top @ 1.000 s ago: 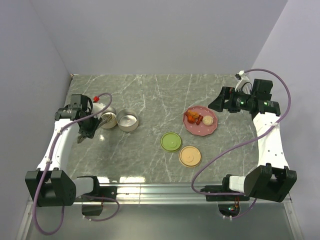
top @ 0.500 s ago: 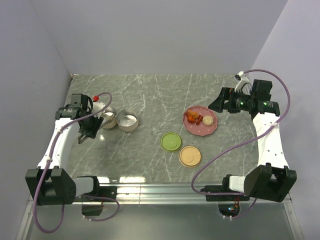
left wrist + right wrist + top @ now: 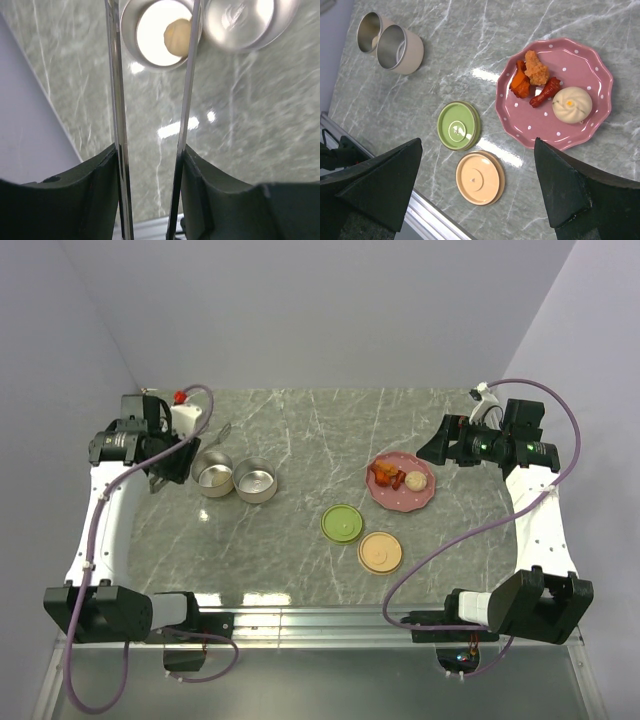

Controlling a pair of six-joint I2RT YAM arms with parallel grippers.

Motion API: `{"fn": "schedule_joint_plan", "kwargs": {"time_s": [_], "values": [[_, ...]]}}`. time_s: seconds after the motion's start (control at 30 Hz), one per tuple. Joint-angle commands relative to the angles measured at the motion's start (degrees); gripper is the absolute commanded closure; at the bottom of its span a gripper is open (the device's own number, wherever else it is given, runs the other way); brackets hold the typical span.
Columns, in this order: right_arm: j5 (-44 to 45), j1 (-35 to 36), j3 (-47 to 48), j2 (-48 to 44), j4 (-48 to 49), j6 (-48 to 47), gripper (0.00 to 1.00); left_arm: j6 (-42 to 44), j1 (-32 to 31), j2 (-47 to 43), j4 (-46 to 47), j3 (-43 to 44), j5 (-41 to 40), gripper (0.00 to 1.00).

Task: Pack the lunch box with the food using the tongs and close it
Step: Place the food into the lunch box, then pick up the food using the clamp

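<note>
**In the left gripper [image 3: 149, 152]: tongs clamped, one ball in a tin**

Left gripper is pinching the tongs [image 3: 114, 90]. One slim steel arm lies against each finger's inner face. The arms are parted and run straight out ahead of the fingers.

Out by the far end of the tongs sits a round steel tin [image 3: 150, 66] with a pale ball [image 3: 176, 37] inside. In the wrist view the ball shows between the two tong arms, and one arm crosses its edge. Cannot tell if the tongs touch the ball or the tin. A second steel tin [image 3: 245, 25] stands right against the first, on the side toward the other arm, shiny bottom showing.

Right gripper [image 3: 477, 145] is spread wide, fingers well apart, hovering over the marble table [image 3: 470, 30].
- **Between its fingers, below:** a green lid [image 3: 458, 125], with a peach lid [image 3: 480, 177] just beside it, nearer the wrist.
- **Ahead, on the right of its wrist view:** a pink dotted plate [image 3: 585, 135].
- **On the plate:** a pale bun [image 3: 572, 104], red-orange chunks [image 3: 520, 85], a crumbed orange piece [image 3: 537, 67] and a dark red strip [image 3: 545, 92]. All are bunched together, and the strip lies against the bun.
- **Far ahead, past the opposite finger:** the two tins, well apart from the plate.
</note>
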Motion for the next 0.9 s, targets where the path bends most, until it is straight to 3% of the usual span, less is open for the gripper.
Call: {"fn": "schedule_joint_plan", "kwargs": {"time_s": [0.0,0.03,0.27,0.43,0.57,0.87], "values": [[0.0,0.4,2.0,-0.1,0.8,-0.5,0.0,-0.4,-1.3,2.1,-0.1,5.9,7.6,0.49],[0.0,0.4,2.2,-0.1,0.7,-0.4,0.0,-0.4,-1.7,2.6,0.2,6.5,7.6,0.49],[3.8,0.2,3.6,0.9,-1.8,-0.8,0.0,-2.2,-20.7,8.4,8.3,9.2,11.7,0.48],[7.2,-0.7,3.5,0.3,-2.7,-0.2,0.0,-1.6,-27.9,17.2,14.6,13.4,18.6,0.46],[8.0,-1.7,5.7,0.8,-3.2,0.6,0.0,-1.8,-36.1,23.3,20.7,15.8,18.0,0.45],[5.6,-10.0,12.6,5.6,-5.3,4.6,0.0,-1.8,-44.4,40.0,23.5,28.3,15.1,0.47]]}}
